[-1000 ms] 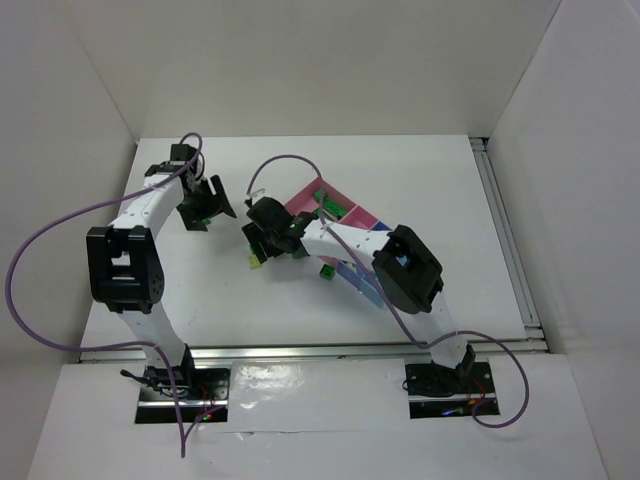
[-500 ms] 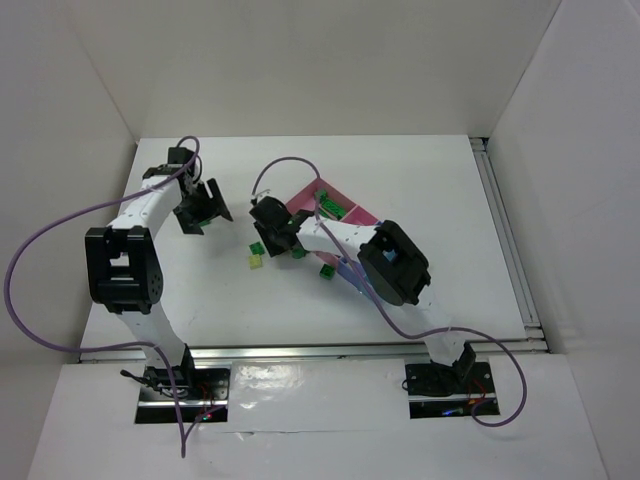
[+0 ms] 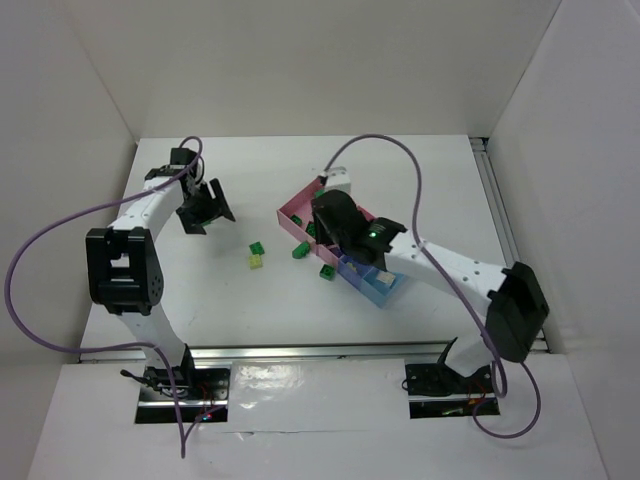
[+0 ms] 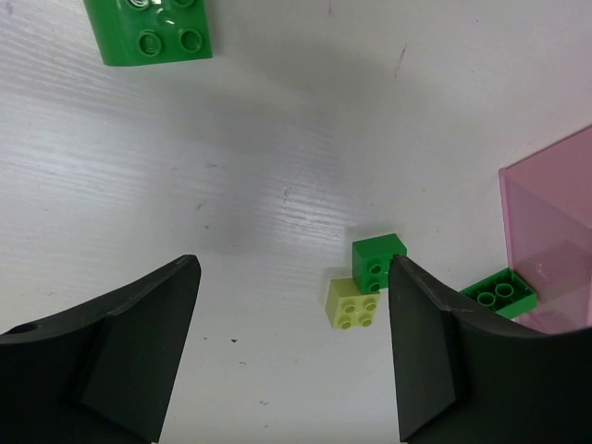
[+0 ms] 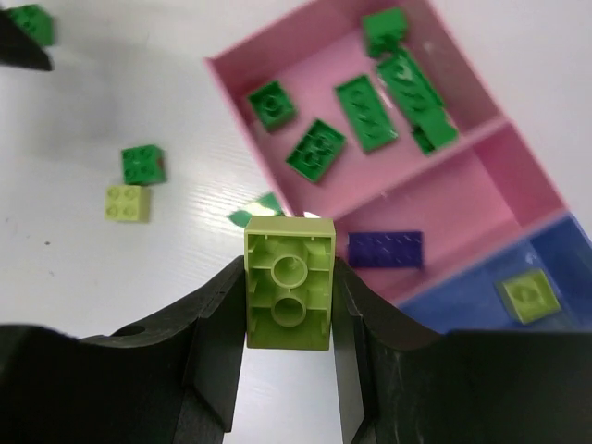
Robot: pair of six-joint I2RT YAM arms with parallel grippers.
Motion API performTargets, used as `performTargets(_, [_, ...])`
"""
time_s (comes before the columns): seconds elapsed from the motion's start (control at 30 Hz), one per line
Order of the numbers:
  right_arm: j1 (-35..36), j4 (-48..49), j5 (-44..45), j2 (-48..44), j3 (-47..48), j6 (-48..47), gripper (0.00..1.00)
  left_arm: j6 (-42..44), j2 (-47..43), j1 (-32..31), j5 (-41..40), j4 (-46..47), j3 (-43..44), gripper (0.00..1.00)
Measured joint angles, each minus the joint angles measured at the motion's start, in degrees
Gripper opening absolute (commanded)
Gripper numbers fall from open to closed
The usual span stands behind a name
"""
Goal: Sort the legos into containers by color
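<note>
My right gripper (image 5: 289, 277) is shut on a pale yellow-green brick (image 5: 288, 287), held underside-up above the pink bins of the row. In the top view it (image 3: 322, 228) hangs over the pink end of the row. The first pink bin (image 5: 231, 88) holds several dark green bricks. The second pink bin (image 5: 481, 194) holds a dark purple brick (image 5: 386, 248). The periwinkle bin (image 5: 462, 305) holds a pale yellow-green brick (image 5: 530, 298). My left gripper (image 4: 291, 314) is open and empty above the table; a dark green brick (image 4: 155, 30) lies beyond it.
Loose on the table left of the bins are a small dark green brick (image 3: 257, 248), a pale yellow-green one (image 3: 256, 262) and two more green ones (image 3: 300, 250) (image 3: 327, 271). A metal rail (image 3: 505, 240) runs along the table's right edge. White walls enclose the table.
My right gripper has swung right, from beside the loose bricks to above the pink bins, and its arm has stretched out to the right. The left arm has barely moved.
</note>
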Motion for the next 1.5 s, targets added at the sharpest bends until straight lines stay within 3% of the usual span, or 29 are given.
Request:
performTargets(0.13, [-2.73, -1.09, 3.39, -7.02, -8.70, 6.05, 0.34, 0.09, -0.81, -2.69, -0.70, 0.26, -0.76, 0.86])
performTargets(0.3, [-6.34, -4.57, 5.33, -7.76, -15.32, 11.47, 0.34, 0.02, -1.75, -6.21, -0.70, -0.02, -2.29, 0.86])
performTargets(0.4, [-7.91, -5.11, 5.49, -7.78, -17.00, 12.74, 0.46, 0.00, -1.77, -6.60, -0.74, -0.02, -2.29, 0.86])
performTargets(0.43, [-8.31, -5.09, 5.44, -7.80, -17.33, 12.92, 0.54, -0.02, -1.77, -6.62, -0.74, 0.00, -2.29, 0.86])
performTargets(0.47, [-8.59, -5.14, 5.44, -7.80, -17.51, 13.14, 0.69, -0.02, -1.77, -6.62, -0.74, -0.02, -2.29, 0.86])
performTargets(0.57, [-9.09, -5.07, 5.44, -7.80, -17.66, 12.98, 0.77, -0.02, -1.77, -6.62, -0.74, -0.02, -2.29, 0.86])
performTargets(0.67, [-8.98, -5.07, 5.33, -7.80, -17.62, 12.59, 0.76, 0.00, -1.77, -6.62, -0.74, -0.02, -2.29, 0.86])
performTargets(0.83, [-5.57, -5.09, 5.09, -7.74, -15.37, 9.62, 0.61, -0.11, -1.77, -6.62, -2.14, -0.24, -2.29, 0.86])
performTargets(0.97, [-0.04, -3.39, 1.73, -5.09, -9.64, 5.31, 0.61, -0.26, -1.77, -6.58, -3.72, -1.09, -2.29, 0.83])
performTargets(1.1, [3.56, -1.01, -1.51, -0.31, -5.42, 2.73, 0.68, -0.11, -1.60, -6.97, -3.69, -1.36, -2.23, 0.81])
performTargets(1.23, [3.98, -0.87, -1.90, 1.14, -5.31, 1.99, 0.77, -0.15, 0.28, -9.73, -3.74, -2.60, -0.55, 0.87])
performTargets(1.5, [2.47, -0.76, 2.56, -2.40, -5.90, 1.73, 0.79, -3.48, 5.40, -15.21, -4.17, -2.45, 0.28, 0.78])
